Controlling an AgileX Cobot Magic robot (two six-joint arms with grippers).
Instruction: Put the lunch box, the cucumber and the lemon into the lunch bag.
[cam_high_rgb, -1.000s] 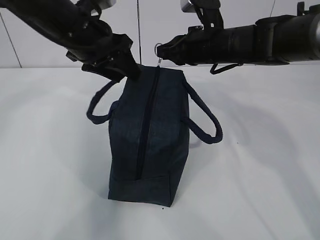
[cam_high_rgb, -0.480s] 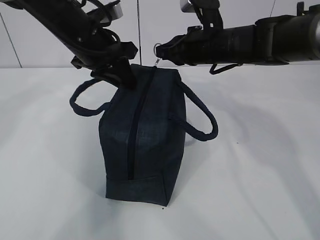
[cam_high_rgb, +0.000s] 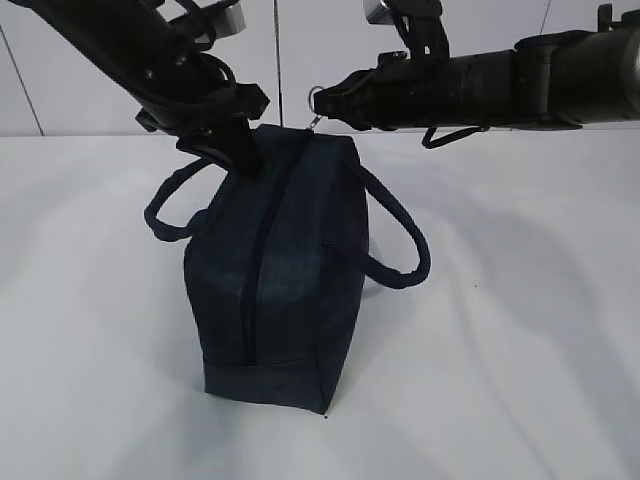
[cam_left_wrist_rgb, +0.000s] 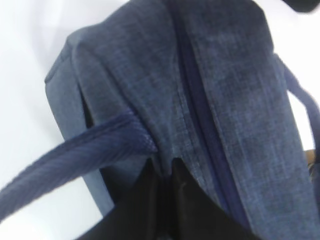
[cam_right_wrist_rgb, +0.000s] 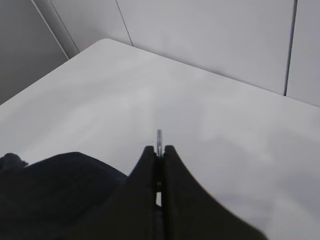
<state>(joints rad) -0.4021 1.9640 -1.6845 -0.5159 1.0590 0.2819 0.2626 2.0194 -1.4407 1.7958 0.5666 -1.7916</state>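
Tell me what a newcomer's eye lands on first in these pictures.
First, the dark navy lunch bag standing at the middle of the white table, zipper closed along its top. Next, the two black arms meeting above it: the right gripper has its jaws shut on the metal ring pull at the bag's far end, and the left gripper pinches the fabric beside the left handle.

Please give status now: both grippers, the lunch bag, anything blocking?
Left gripper shut on lunch bag fabric. Right gripper shut on ring pull. Zipper closed. Nothing blocking.
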